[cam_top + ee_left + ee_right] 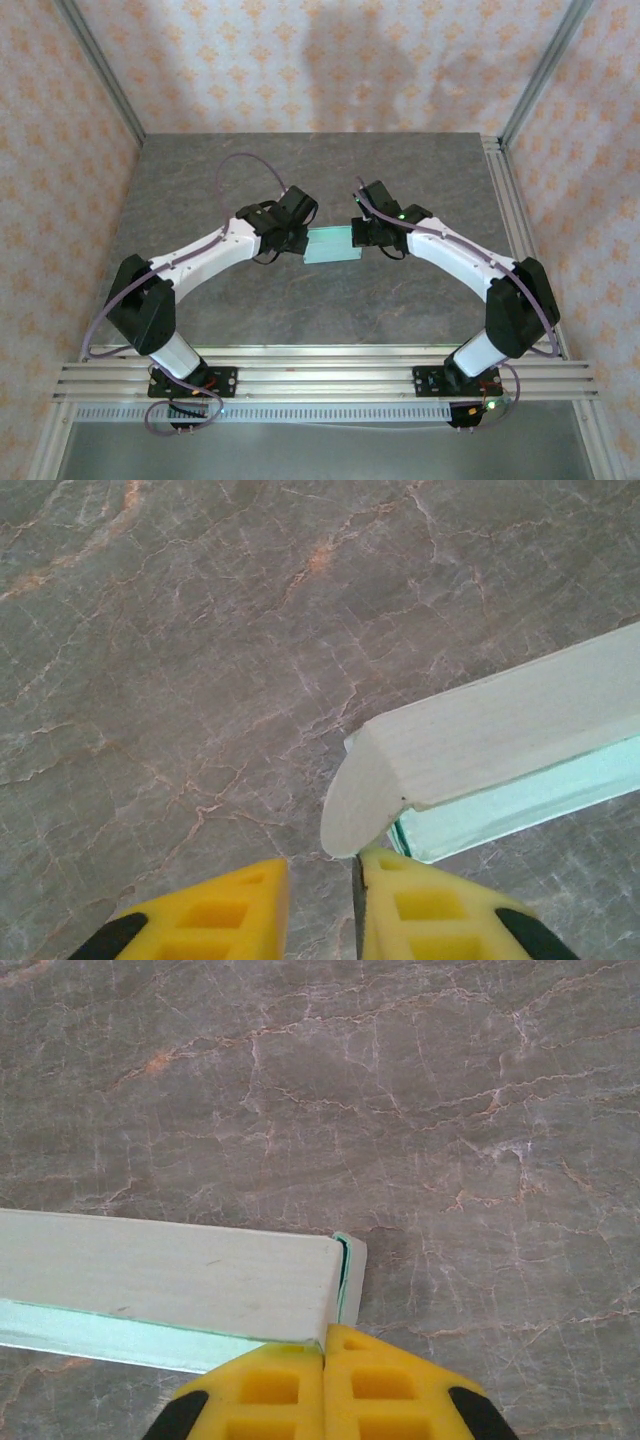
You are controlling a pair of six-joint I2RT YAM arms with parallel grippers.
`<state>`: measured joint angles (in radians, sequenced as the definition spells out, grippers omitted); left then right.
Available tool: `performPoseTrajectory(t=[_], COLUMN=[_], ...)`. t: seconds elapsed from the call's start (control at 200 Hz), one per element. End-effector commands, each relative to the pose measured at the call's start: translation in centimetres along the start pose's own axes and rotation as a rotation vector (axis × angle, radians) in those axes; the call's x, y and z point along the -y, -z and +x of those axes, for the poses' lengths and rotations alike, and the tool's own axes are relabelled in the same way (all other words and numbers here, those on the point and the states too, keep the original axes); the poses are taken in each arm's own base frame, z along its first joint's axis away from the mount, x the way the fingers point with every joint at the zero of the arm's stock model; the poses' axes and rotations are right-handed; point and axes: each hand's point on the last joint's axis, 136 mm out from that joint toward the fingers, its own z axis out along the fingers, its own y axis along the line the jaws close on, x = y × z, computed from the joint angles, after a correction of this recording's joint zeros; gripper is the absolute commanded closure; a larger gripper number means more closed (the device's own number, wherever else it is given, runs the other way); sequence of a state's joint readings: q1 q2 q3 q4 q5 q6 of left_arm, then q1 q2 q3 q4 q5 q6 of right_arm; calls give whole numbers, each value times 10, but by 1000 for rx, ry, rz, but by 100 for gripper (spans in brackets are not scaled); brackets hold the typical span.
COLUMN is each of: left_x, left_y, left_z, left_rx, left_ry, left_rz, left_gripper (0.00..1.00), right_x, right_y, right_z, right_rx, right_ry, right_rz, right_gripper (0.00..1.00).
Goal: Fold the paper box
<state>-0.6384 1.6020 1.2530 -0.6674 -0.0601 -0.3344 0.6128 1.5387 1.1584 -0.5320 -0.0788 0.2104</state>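
Note:
The paper box [330, 244], pale mint-green and upright, stands between my two grippers at the table's middle. In the left wrist view its long body [500, 730] runs off to the right, and a rounded end flap [358, 800] hangs down at its near end. My left gripper [322, 865] is open by a narrow gap with nothing in it; its right fingertip [400, 875] touches the flap's lower edge. My right gripper [325, 1335] is shut, pinching the card at the box's [170, 1270] other end, where a thin flap [352, 1275] stands folded against the end.
The grey marbled table top [200, 190] spreads out on all sides of the box. An aluminium rail [510, 220] runs along the right edge, and patterned walls close in the back and sides.

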Motion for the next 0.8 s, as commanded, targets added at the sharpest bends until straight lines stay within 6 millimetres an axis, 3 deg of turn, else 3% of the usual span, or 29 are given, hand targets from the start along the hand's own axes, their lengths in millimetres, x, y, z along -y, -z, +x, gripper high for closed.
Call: performPoseTrajectory(t=[0.0,0.405,0.531,0.736,0.796], left_x=[-3,5,9,15,16], left_y=[3,-4,0,0,1], left_z=[-2,-5,-7,-9,-8], left_rx=[-21,-31,-25,-34,-43], left_ry=[41,59,72,98,108], left_rz=[-5,19,45,78,85], left_gripper=[78,77,87,90,97], right_x=[-2,-4,-4,-5,-4], right_y=[1,1,1,-1,-1], right_z=[3,3,4,7,8], right_rx=[-31,-42,-45,-57,-59], right_ry=[-7,-1,-2,-5,0], right_rz=[3,-6,-7,-11,-7], right_gripper=[100,100,100,100,100])
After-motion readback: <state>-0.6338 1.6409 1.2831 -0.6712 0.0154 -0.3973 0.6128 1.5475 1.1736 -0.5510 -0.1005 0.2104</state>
